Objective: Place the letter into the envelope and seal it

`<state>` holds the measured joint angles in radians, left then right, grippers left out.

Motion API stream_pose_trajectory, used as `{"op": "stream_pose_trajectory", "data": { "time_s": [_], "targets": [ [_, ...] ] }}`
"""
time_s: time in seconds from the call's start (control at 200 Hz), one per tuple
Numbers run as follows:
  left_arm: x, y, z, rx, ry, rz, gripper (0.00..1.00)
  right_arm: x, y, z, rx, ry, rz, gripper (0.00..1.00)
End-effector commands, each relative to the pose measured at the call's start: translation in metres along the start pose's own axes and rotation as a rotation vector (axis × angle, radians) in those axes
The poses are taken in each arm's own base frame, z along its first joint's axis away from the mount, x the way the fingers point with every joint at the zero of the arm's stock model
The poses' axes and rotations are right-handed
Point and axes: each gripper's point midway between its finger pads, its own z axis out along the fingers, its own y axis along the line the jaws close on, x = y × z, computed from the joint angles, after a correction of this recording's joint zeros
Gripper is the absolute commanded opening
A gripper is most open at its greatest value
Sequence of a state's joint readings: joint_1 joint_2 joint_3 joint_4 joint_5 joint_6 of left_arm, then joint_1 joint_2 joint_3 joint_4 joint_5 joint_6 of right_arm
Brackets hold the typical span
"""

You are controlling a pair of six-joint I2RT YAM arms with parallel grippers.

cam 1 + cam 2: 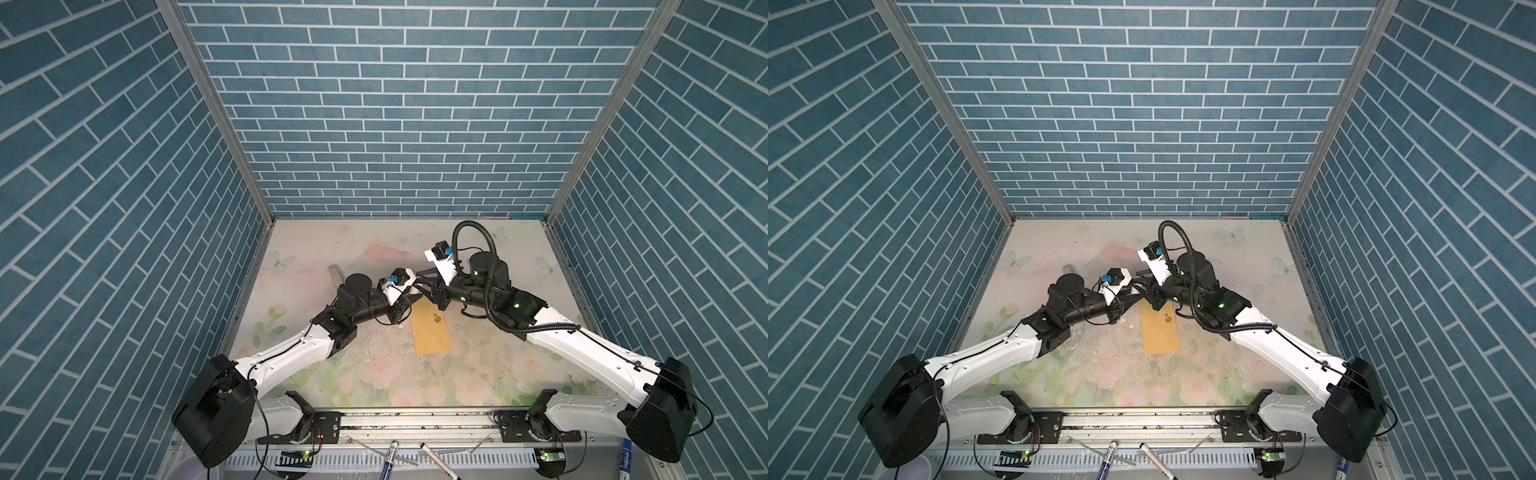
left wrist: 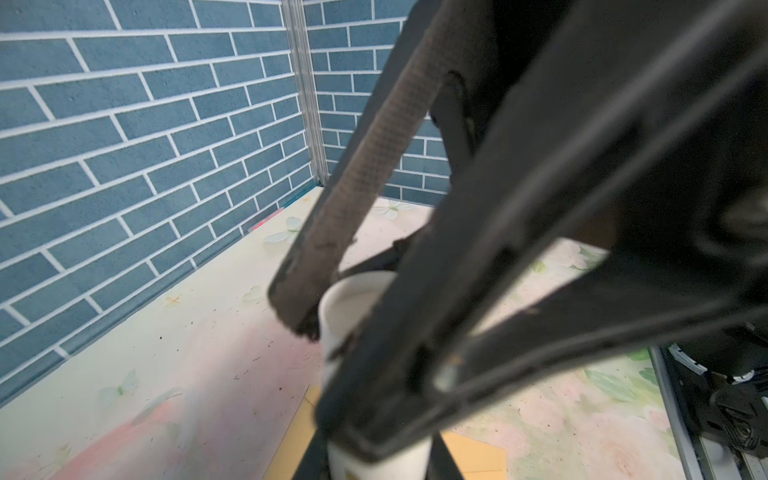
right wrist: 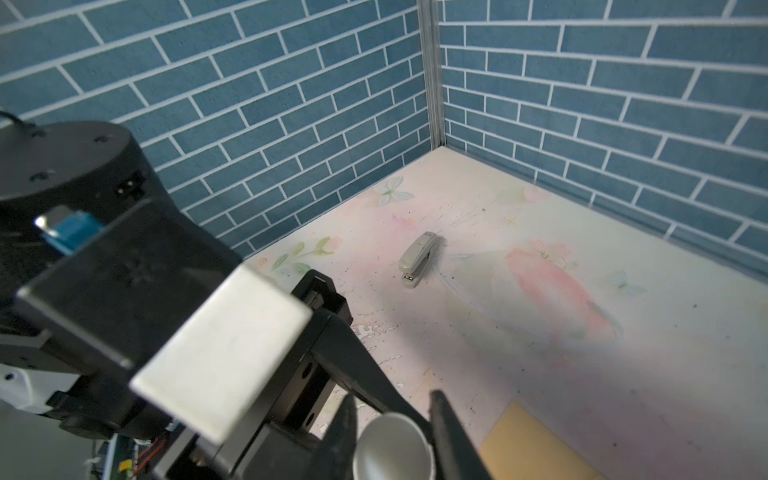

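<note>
The mustard-yellow envelope (image 1: 430,334) (image 1: 1160,332) lies flat mid-table with a small gold sticker (image 1: 437,319) on it. Both grippers meet high above its far end, over a white tube (image 2: 353,309) (image 3: 392,449). My left gripper (image 1: 415,296) (image 2: 380,461) is shut on the tube's body. My right gripper (image 1: 420,283) (image 3: 391,411) has its fingers close on either side of the tube's round top; whether they press on it does not show. The envelope's corner also shows in the wrist views (image 2: 473,455) (image 3: 536,444). The letter is out of view.
A grey stapler (image 3: 419,259) (image 1: 334,274) lies on the floral mat toward the back left. Small white paper scraps (image 1: 374,338) dot the mat left of the envelope. Markers (image 1: 388,457) lie on the front rail. Blue brick walls close three sides.
</note>
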<state>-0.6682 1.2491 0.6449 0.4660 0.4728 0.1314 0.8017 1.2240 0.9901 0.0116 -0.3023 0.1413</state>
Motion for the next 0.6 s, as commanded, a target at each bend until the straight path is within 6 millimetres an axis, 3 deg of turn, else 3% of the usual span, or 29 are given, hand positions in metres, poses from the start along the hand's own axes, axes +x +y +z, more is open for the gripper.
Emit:
{"op": "stream_pose_trajectory", "data": {
  "time_s": [0.0, 0.135, 0.37, 0.415, 0.49, 0.595],
  "targets": [
    [-0.001, 0.001, -0.007, -0.027, -0.011, 0.027, 0.00, -0.018, -0.014, -0.025, 0.098, -0.040, -0.010, 0.49],
    [0.003, 0.001, -0.010, -0.035, 0.005, 0.028, 0.00, -0.007, -0.048, -0.049, 0.258, -0.003, 0.011, 0.65],
    [0.007, -0.003, -0.012, -0.023, 0.000, 0.022, 0.00, 0.026, -0.131, -0.086, 0.568, 0.166, 0.117, 0.76],
    [0.007, -0.003, -0.012, -0.023, -0.001, 0.022, 0.00, 0.035, -0.148, -0.089, 0.613, 0.213, 0.149, 0.78],
    [0.008, -0.003, -0.012, -0.023, -0.002, 0.025, 0.00, 0.048, -0.173, -0.092, 0.669, 0.287, 0.194, 0.90],
    [0.010, -0.003, -0.012, -0.021, 0.001, 0.026, 0.00, 0.066, -0.206, -0.088, 0.719, 0.382, 0.256, 0.91]
  ]
}}
